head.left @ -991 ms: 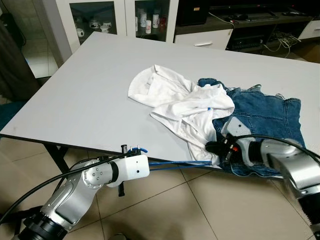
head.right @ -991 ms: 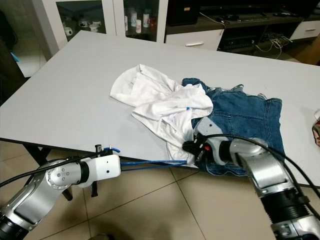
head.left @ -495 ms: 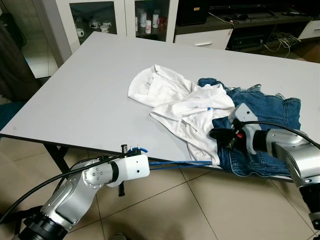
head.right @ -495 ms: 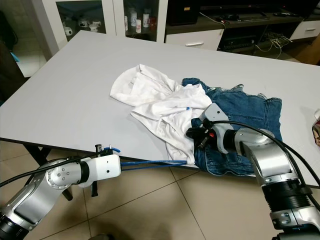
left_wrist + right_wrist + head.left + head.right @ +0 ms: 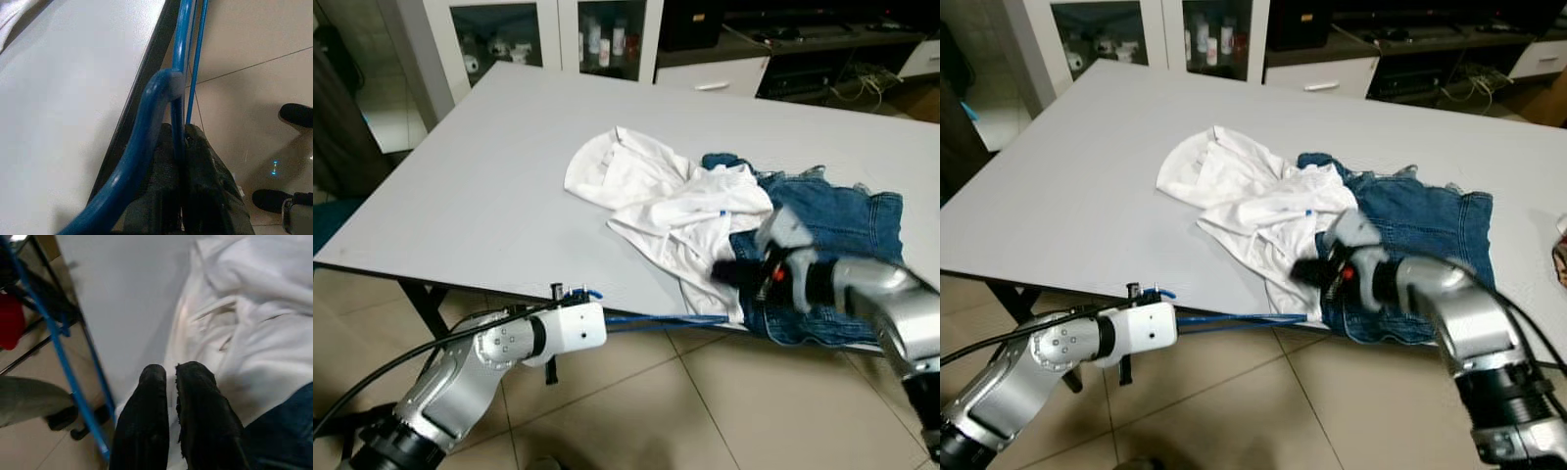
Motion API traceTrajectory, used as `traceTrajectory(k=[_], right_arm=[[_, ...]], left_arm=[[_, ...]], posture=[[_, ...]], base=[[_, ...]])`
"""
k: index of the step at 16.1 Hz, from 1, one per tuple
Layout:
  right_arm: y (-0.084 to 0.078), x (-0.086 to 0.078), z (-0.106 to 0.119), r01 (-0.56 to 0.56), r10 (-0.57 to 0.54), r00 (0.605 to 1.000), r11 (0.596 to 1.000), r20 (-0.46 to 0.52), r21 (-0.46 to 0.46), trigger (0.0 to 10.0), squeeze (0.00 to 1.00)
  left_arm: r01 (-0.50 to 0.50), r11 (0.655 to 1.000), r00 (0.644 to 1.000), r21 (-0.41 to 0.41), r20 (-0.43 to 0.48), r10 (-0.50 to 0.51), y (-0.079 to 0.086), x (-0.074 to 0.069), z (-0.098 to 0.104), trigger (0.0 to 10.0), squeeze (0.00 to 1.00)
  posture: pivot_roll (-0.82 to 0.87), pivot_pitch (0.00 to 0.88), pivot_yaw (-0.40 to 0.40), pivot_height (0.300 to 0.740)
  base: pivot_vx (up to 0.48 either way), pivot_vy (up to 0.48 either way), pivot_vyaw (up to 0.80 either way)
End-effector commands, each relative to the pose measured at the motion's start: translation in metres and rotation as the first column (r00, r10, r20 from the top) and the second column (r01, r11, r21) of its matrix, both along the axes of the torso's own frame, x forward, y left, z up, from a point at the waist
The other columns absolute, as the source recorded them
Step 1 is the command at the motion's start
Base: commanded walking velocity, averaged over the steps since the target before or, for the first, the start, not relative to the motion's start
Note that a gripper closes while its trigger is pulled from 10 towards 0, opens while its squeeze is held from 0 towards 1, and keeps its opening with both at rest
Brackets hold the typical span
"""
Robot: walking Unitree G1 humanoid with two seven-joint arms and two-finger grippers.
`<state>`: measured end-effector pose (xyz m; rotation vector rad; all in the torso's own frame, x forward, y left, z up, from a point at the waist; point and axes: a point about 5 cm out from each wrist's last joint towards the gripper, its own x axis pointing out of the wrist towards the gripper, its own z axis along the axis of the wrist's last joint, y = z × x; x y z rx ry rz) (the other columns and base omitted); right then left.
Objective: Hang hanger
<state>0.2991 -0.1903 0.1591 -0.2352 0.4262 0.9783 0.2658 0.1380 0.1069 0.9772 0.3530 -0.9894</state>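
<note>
One blue wire hanger (image 5: 656,319) is held level just below the near edge of the grey counter (image 5: 489,186), running from the left gripper (image 5: 183,147) toward the hanging hem of the white shirt (image 5: 666,201). The left jaws are clenched on the hanger, the thin blue rod pinched between the two black fingers (image 5: 205,186) beside the counter's dark edge, over the tiled floor (image 5: 636,411).

Two garments lie on the counter: the one crumpled white shirt, and one blue denim garment (image 5: 832,235) partly under it on the robot's right, both reaching the near edge.

The right gripper (image 5: 171,377) sits blurred at that near edge, where shirt and denim meet. Its jaws are pressed together with only a thin gap, nothing visibly between them, tips over the white cloth.

Behind the counter stands a glass-fronted cabinet (image 5: 548,34) holding several small bottles and cups, too blurred to count.
</note>
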Motion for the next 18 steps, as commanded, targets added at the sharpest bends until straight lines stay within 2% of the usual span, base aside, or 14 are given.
traceTrajectory(k=[1, 6, 13, 14, 15, 16, 18], right_arm=[[-0.002, -0.003, -0.003, -0.014, 0.014, 0.999, 1.0, -0.029, -0.01, 10.0, 1.0], [0.002, -0.002, -0.014, 0.008, -0.011, 0.996, 0.999, -0.084, -0.039, 10.0, 1.0], [-0.001, 0.011, -0.025, 0.106, -0.116, 0.99, 0.987, -0.076, -0.124, 10.0, 1.0], [0.001, 0.01, -0.028, 0.089, -0.102, 0.99, 0.988, -0.1, -0.128, 10.0, 0.77], [0.003, 0.008, -0.029, 0.063, -0.078, 0.991, 0.99, -0.113, -0.125, 10.0, 0.0], [0.004, 0.007, -0.03, 0.034, -0.049, 0.992, 0.991, -0.118, -0.131, 0.0, 0.0], [0.005, 0.005, -0.031, -0.011, -0.008, 0.993, 0.988, -0.119, -0.156, 0.0, 0.0]], left_arm=[[0.031, 1.0, 0.999, -0.001, 0.025, -0.031, -0.006, 0.0, 0.006, 10.0, 0.0], [0.045, 0.999, 0.999, 0.0, 0.027, -0.045, -0.009, 0.0, 0.007, 10.0, 0.0], [0.043, 0.999, 0.999, 0.002, 0.033, -0.043, -0.008, 0.001, 0.008, 10.0, 0.0], [0.042, 0.999, 0.999, 0.002, 0.034, -0.042, -0.008, 0.001, 0.009, 10.0, 0.0], [0.042, 0.999, 0.998, 0.002, 0.035, -0.042, -0.008, 0.002, 0.009, 10.0, 0.0], [0.043, 0.999, 0.998, 0.002, 0.037, -0.043, -0.008, 0.002, 0.009, 10.0, 0.0], [0.044, 0.999, 0.998, 0.001, 0.04, -0.044, -0.009, 0.003, 0.01, 10.0, 0.0]], posture=[[0.09, 0.12, -0.064, 0.74], [0.09, 0.117, -0.065, 0.74], [0.1, 0.114, -0.066, 0.74], [0.1, 0.113, -0.066, 0.74], [0.1, 0.11, -0.066, 0.74], [0.1, 0.11, -0.066, 0.74], [0.1, 0.109, -0.066, 0.74]], base=[[0.0, 0.0, 0.0], [0.0, 0.0, 0.0], [0.0, 0.0, 0.0], [0.0, 0.0, 0.0], [0.0, 0.0, 0.0], [0.0, 0.0, 0.0], [0.0, 0.0, 0.0]])
